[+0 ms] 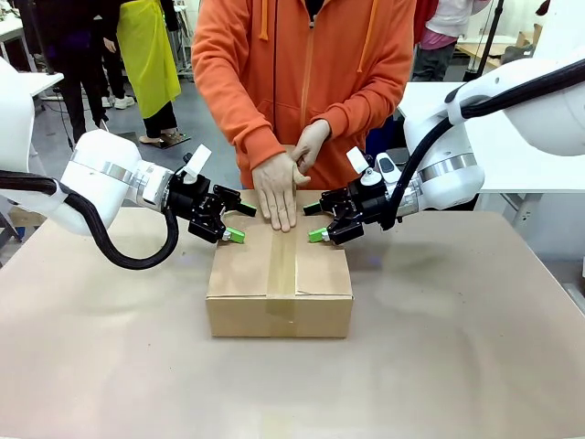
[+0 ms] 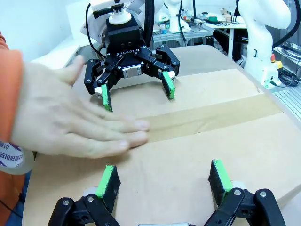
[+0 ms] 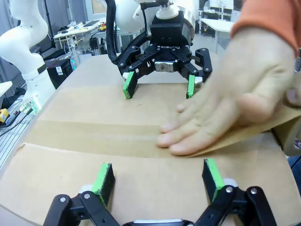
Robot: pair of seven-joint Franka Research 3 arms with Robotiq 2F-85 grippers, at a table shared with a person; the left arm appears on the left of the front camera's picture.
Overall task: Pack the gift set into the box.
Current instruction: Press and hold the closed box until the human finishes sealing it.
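The brown cardboard box [image 1: 279, 285] stands shut at the table's middle, with a tape strip [image 1: 281, 265] along its top seam. The gift set is hidden. A person in an orange hoodie lays a flat hand [image 1: 276, 189] on the far end of the seam. My left gripper [image 1: 239, 222] hovers open over the box's far left top edge. My right gripper [image 1: 315, 222] is open over the far right edge, facing it. In the left wrist view my own gripper [image 2: 164, 183] sits just above the box top [image 2: 188, 155], with the hand [image 2: 70, 122] ahead. The right wrist view mirrors this for that gripper [image 3: 157, 181].
Brown paper covers the table [image 1: 457, 347], with free room left, right and in front of the box. A roll of tape [image 2: 9, 157] hangs from the end of the strip at the box's far edge. A white table [image 1: 512, 155] stands behind on the right, and other people stand far off at the back left.
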